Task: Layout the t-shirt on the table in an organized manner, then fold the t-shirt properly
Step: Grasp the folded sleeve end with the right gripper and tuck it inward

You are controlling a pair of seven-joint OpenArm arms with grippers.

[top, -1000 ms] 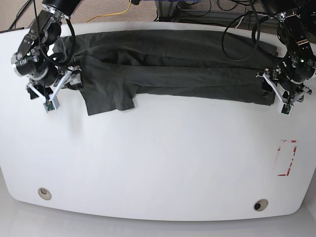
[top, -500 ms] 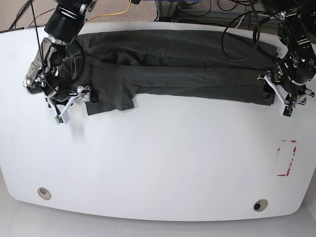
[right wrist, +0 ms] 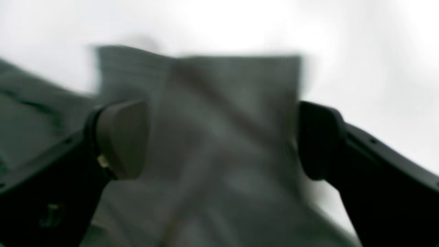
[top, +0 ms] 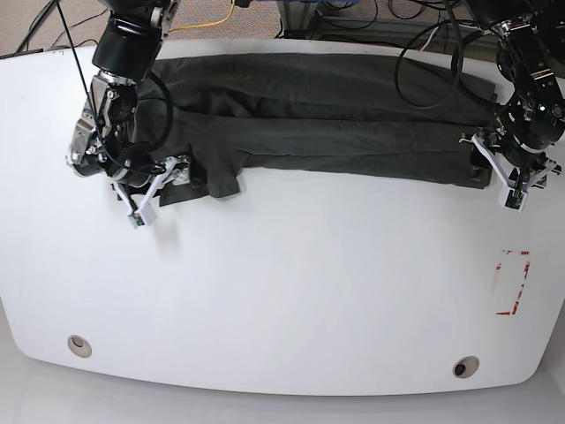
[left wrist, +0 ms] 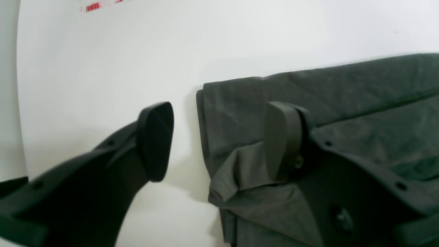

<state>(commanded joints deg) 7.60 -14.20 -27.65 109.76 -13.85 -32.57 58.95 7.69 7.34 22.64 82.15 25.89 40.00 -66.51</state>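
The red tape rectangle sits nearest, well clear of the t-shirt, which lies as a long folded band along the far side of the table. At the band's sleeve end the right gripper straddles a flap, jaws spread, likely to tuck it. At the opposite end the left gripper waits, jaws spread, gripping nothing.

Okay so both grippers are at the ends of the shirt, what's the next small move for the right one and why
Probably lower and close the right gripper on the sleeve flap. Its jaws are open and straddle that flap of the t-shirt, which juts out from the folded band onto the table. The left gripper is open too, at the opposite end, one finger over cloth, one over bare table. The right wrist view is blurred, so contact is uncertain.
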